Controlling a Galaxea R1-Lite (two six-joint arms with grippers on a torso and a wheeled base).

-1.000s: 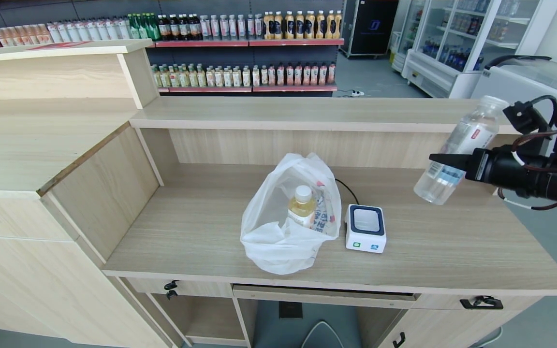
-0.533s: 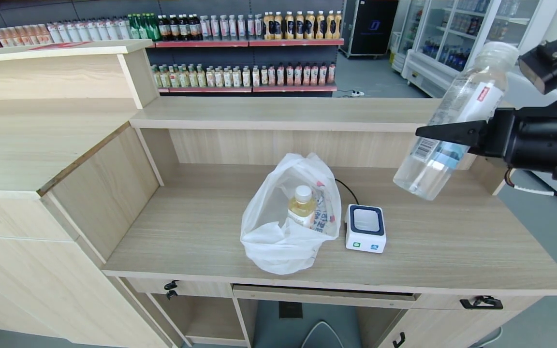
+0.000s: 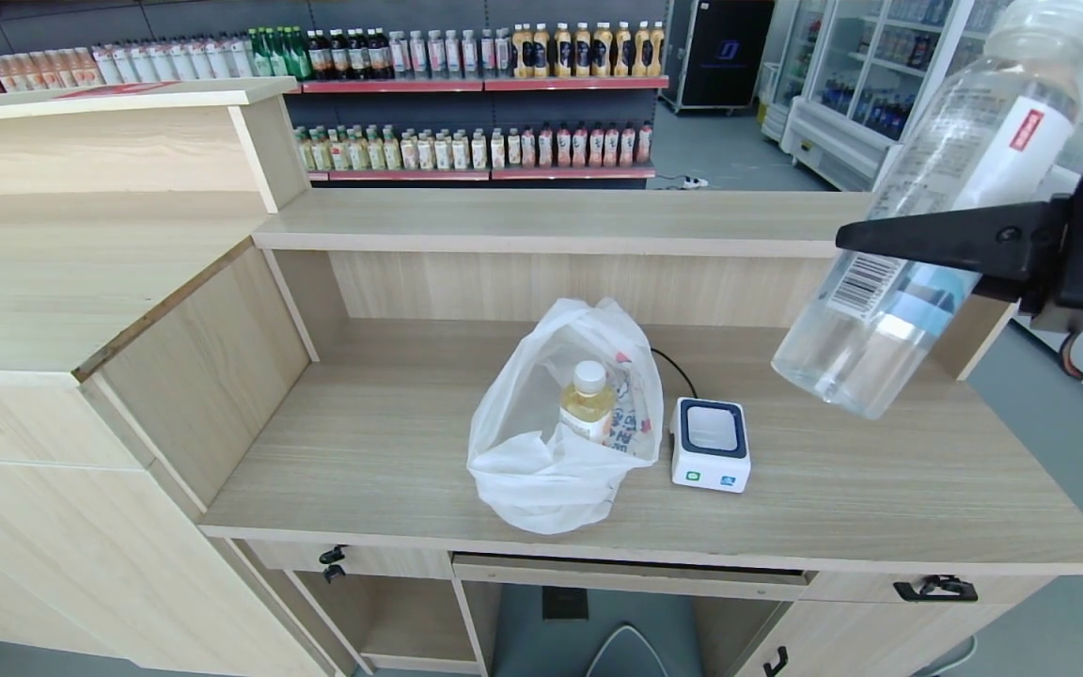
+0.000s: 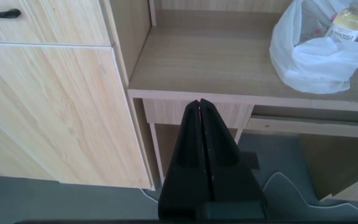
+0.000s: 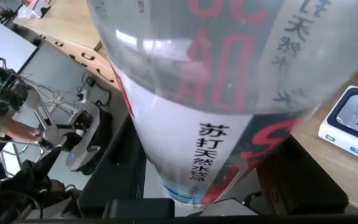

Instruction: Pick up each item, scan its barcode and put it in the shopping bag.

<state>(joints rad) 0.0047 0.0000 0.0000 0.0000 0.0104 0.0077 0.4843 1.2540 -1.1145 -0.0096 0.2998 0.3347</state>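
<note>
Head view: the water bottle (image 3: 927, 216) is seen higher and nearer the camera than a second ago, when it was held lower at the right end of the counter (image 3: 391, 442). The shopping bag (image 3: 541, 470), the yellow drink bottle (image 3: 587, 402) standing inside it and the scanner (image 3: 711, 442) just beside the bag have not been moved. The water bottle is pinched about its middle by the right gripper (image 3: 866, 246); one dark finger (image 3: 946, 237) is laid across the near side of the label, and the other is hidden behind the bottle. The bottle is held tilted, cap up and away, base down, in the air above the counter's right part, well apart from the scanner. Its barcode is turned toward the camera. The right arm is brought in from the right edge, roughly level.

Left wrist view: the fingers of the left gripper (image 4: 199, 106) are pressed together with nothing between them. The gripper is held well above counter height in front of the counter's front edge, with the shopping bag (image 4: 316, 56) farther off on the counter top.

Right wrist view: the water bottle (image 5: 229, 93) is seen very close, clamped between dark fingers (image 5: 303, 183) on either side. The scanner (image 5: 352, 121) is seen below it, off to one side.
</note>
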